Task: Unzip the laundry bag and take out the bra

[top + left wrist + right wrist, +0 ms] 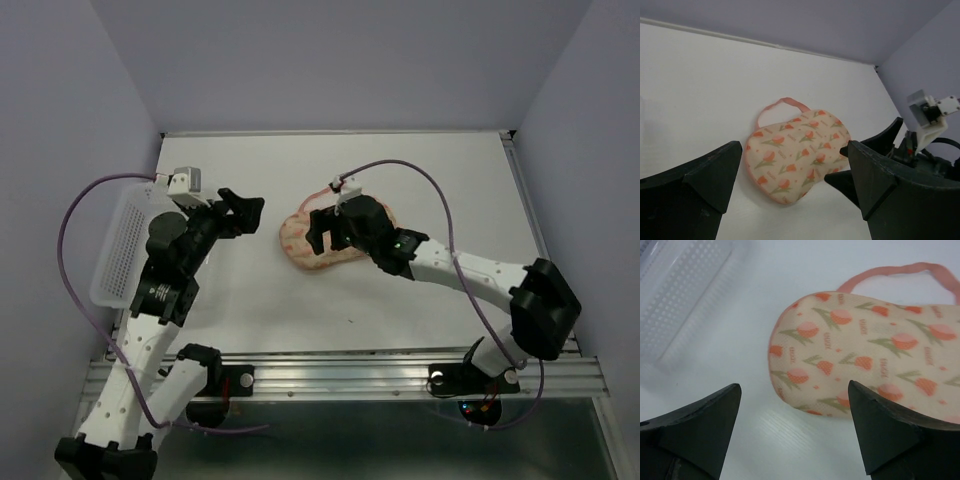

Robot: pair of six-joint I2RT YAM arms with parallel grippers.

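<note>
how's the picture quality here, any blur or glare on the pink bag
Right wrist: the laundry bag is crisp, while the mesh basket behind is soft and washed out. Left wrist: bag sharp, evenly lit, no glare. Top external: flat light, bag small and partly hidden by the right arm.

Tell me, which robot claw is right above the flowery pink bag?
The right gripper: its open fingers hang over the laundry bag. The left gripper sits off to the side, nearer the mesh basket.
</note>
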